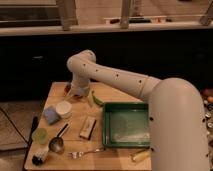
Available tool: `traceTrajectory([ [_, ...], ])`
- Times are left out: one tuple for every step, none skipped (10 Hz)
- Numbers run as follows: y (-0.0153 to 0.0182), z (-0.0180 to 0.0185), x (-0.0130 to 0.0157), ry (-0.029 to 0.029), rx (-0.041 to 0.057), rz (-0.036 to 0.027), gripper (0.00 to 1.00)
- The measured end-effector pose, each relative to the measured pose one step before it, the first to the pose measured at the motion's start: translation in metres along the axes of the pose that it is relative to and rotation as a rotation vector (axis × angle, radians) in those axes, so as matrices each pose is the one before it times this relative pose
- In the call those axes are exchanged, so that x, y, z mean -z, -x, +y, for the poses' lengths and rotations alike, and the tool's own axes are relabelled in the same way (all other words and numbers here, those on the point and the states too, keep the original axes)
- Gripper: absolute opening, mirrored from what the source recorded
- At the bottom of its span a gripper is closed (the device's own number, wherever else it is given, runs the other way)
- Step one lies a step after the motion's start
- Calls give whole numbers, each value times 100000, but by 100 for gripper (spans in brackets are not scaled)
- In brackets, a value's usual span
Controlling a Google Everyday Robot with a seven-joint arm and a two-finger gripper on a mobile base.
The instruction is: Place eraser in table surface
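wooden table surface point(120, 161): light-brown top in the lower left of the frame, carrying everything named below.
gripper point(76, 92): at the end of the white arm point(115, 80), well above the far left part of the table, upper left of the clutter; whether it is wide, narrow or holding anything i cannot tell.
eraser: not made out with any certainty. a reddish spot shows at the gripper's left edge, so the eraser may be there, in or under the gripper, but that is a guess.
key relation: if the eraser is at the gripper, bare wood lies directly below and just toward the near side of it, so the move would be a drop straight down; no long axis can be read.
nearer arm: only one arm, reaching in from the right of the frame.
green tray point(128, 107): lower centre, well to the right of the gripper and apart from it; not the target.
green pod point(97, 100): lies just right of the gripper, between it and the tray.
white bowl point(63, 108): just below the gripper in the frame.
blue sponge point(51, 115): touching or just beside the bowl, to its left.
brown block point(88, 127): left of the tray, long axis running up and down the frame.
spoon point(58, 142), fork point(85, 152): near the front edge.
cut off: the arm's big white body covers the right side of the table and the tray's right rim.
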Motion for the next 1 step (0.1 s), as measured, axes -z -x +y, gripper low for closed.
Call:
traceTrajectory([
  [-1,5,2,-3,-10,0,80],
])
